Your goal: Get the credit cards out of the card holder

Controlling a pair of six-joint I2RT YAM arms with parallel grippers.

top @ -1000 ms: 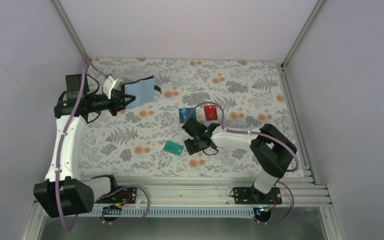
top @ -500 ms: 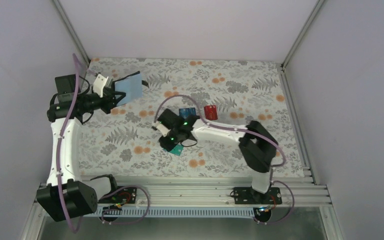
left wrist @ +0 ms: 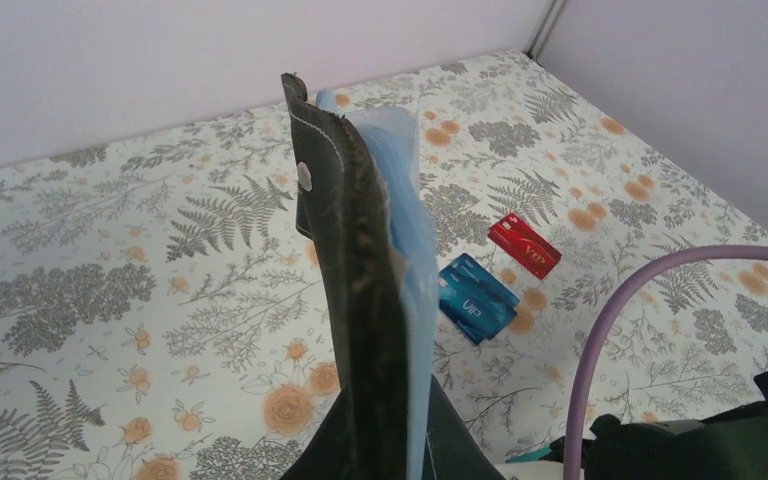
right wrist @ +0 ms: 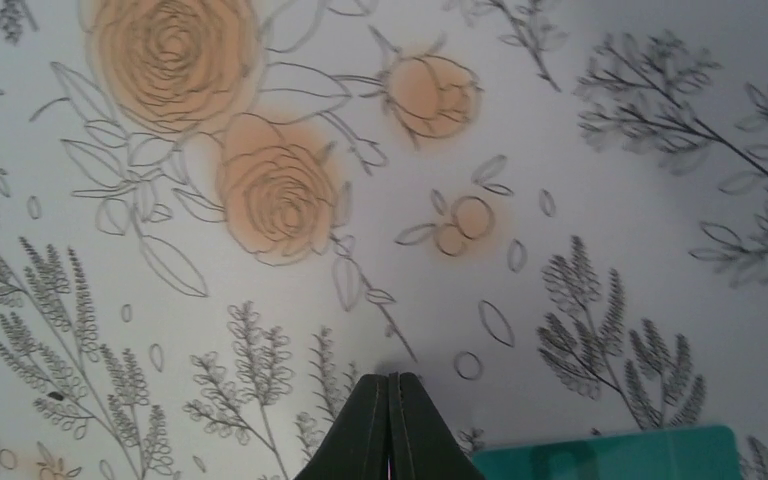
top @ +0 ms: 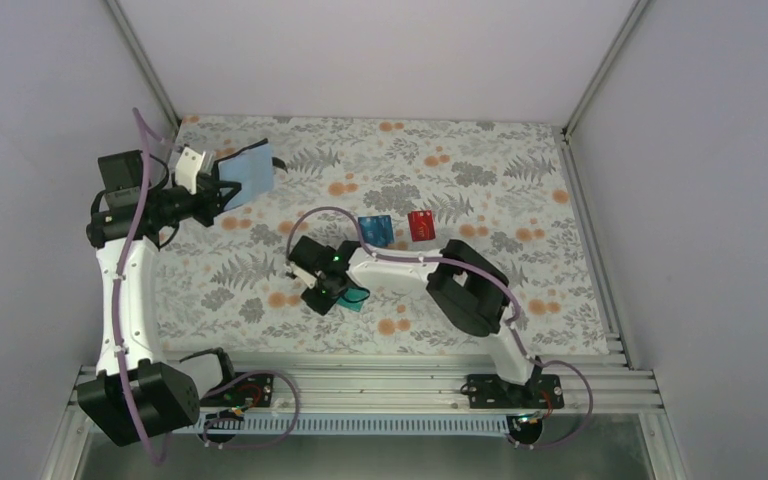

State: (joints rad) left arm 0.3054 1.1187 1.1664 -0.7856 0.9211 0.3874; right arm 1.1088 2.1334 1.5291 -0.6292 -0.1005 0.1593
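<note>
Card holder point(top: 250, 170) grasped in left hand point(top: 228, 188) over floral cloth point(top: 480, 150) between pale walls point(top: 380, 50), right hand point(right wrist: 390, 395) clenched

A table point(top: 480, 150) printed with grey ferns and orange flowers stands boxed by plain pale walls point(top: 380, 50) and metal corner posts point(top: 605, 62), evenly lit.

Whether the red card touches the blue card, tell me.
No, the red card and the blue card lie apart, tablecloth showing between them.
</note>
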